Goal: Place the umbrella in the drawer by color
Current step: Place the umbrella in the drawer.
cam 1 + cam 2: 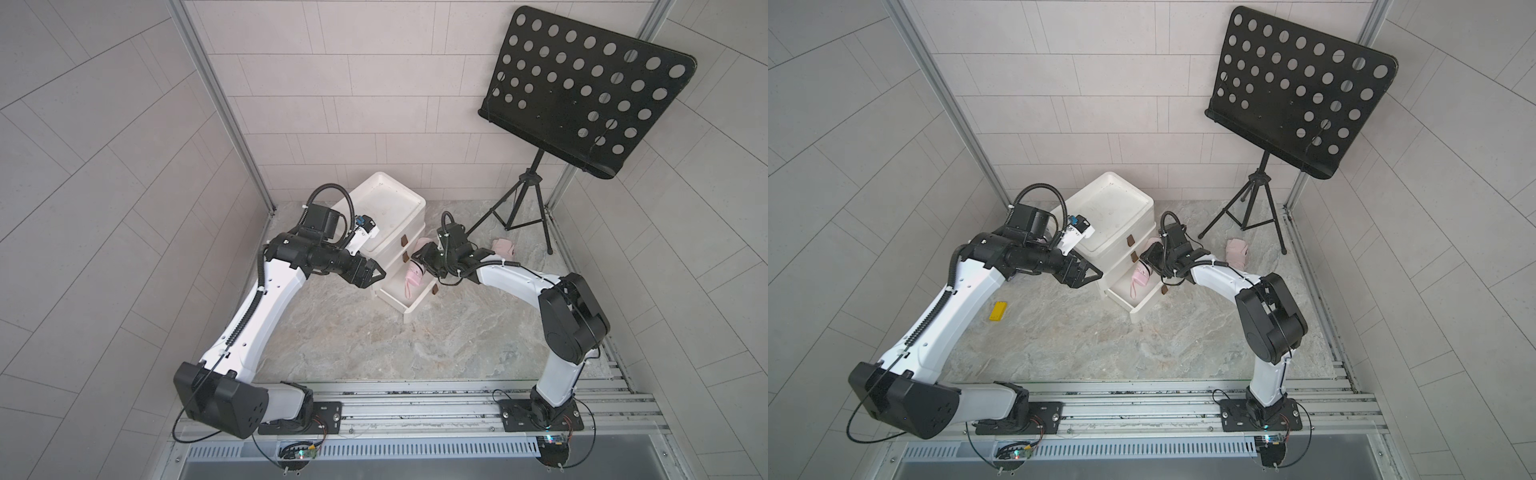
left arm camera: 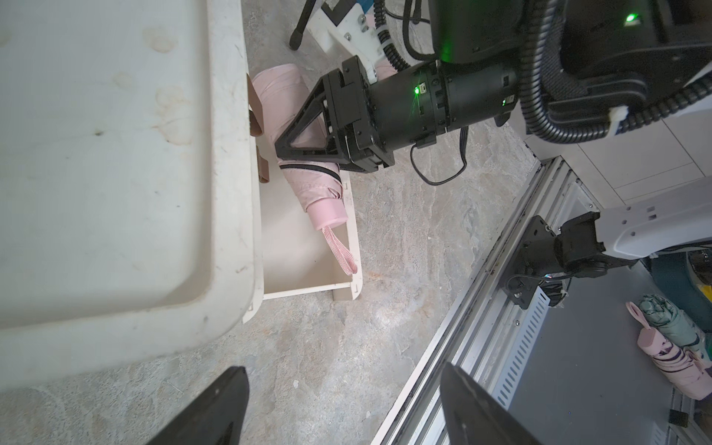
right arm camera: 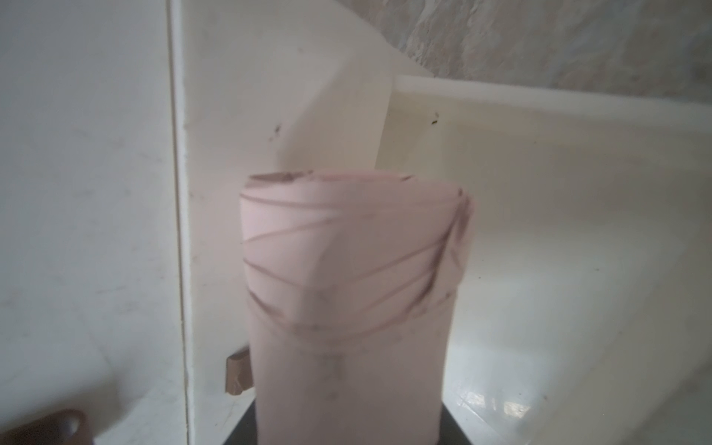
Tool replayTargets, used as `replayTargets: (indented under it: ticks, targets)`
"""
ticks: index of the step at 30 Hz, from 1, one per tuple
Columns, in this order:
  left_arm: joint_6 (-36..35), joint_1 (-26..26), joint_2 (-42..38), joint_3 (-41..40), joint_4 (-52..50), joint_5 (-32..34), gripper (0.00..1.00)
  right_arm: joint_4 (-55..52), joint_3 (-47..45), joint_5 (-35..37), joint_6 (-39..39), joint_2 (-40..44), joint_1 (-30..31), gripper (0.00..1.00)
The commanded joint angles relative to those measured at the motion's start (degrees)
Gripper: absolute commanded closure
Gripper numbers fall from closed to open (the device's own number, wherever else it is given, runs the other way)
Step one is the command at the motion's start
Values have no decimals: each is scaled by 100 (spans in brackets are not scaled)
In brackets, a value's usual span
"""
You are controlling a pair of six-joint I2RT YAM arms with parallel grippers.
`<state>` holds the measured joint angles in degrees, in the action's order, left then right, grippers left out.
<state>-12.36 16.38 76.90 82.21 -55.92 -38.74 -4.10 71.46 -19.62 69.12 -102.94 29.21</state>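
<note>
Two pink umbrellas: held umbrella [image 2: 316,185] squeezed by right gripper [image 2: 293,158] over bottom drawer [image 2: 304,287], other umbrella [image 1: 503,247] on floor [image 1: 374,345]. Three drawers, one pulled out. Left gripper [image 2: 346,408] spread wide, empty.

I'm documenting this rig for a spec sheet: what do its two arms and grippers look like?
The left arm and right arm have white shell links with black joint housings. Ribbed black cable conduit runs along each. The fingers are black open triangular frames; small green lights glow near the right wrist.
</note>
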Motion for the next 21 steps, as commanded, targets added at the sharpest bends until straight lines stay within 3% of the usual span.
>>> replayTargets:
  ticks: [1, 10, 21]
  targets:
    - [30, -58, -175, -73, 46, -116, 15, 419, -66, 246, 481, -86, 112, 55]
    - [41, -131, -198, -100, 81, -204, 15, 250, 26, 545, 506, -189, 260, 50]
    - [75, -180, -239, -117, 114, -270, 15, 341, 98, 556, 566, -512, 331, 35]
